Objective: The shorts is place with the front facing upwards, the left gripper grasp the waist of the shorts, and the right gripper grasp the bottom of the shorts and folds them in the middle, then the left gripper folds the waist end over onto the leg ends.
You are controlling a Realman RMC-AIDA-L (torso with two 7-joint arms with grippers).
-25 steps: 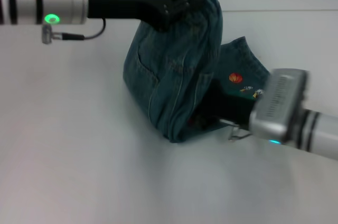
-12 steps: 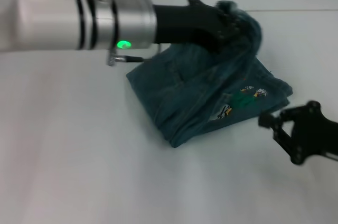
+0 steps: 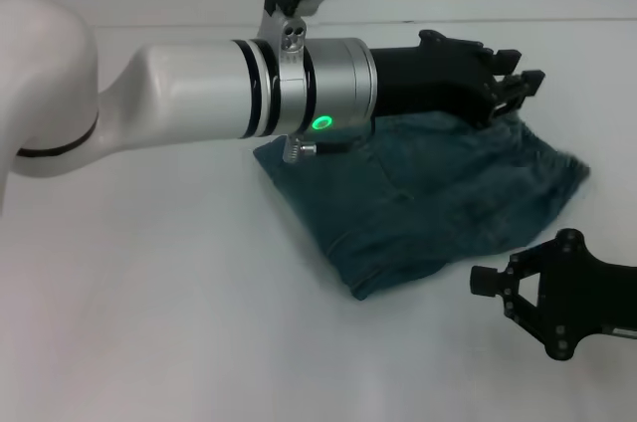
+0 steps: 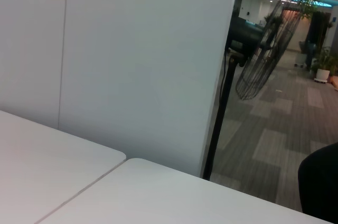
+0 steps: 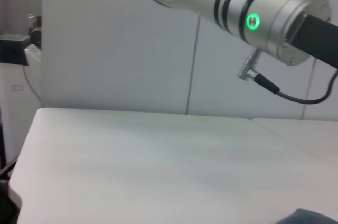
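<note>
The shorts [image 3: 438, 198] lie folded in a flat bundle on the white desk [image 3: 149, 322], right of centre in the head view, with plain blue-green denim facing up. A fold edge runs along the bundle's lower left side down to a corner at lower centre, and the far right edge near the frame's right side is rumpled.

The left arm [image 3: 199, 104] stretches across the upper half of the frame from the left, a green light glowing on its silver wrist. The left gripper [image 3: 518, 84] sits at the upper right, over the top edge of the shorts. Its thin fingers [image 3: 530, 76] look parted, with no cloth between them; whether they touch the denim cannot be told.

The right gripper [image 3: 493, 288] is in the lower right corner, just beside the lower right edge of the shorts and apart from them. Its fingers [image 3: 482, 281] are closed and hold nothing.

The right wrist view shows the bare desk with a scrap of denim at its lower right corner and the left arm's lit wrist at upper right. The left wrist view shows desk edges, a white partition [image 4: 148, 65] and a black fan [image 4: 259, 49] beyond.
</note>
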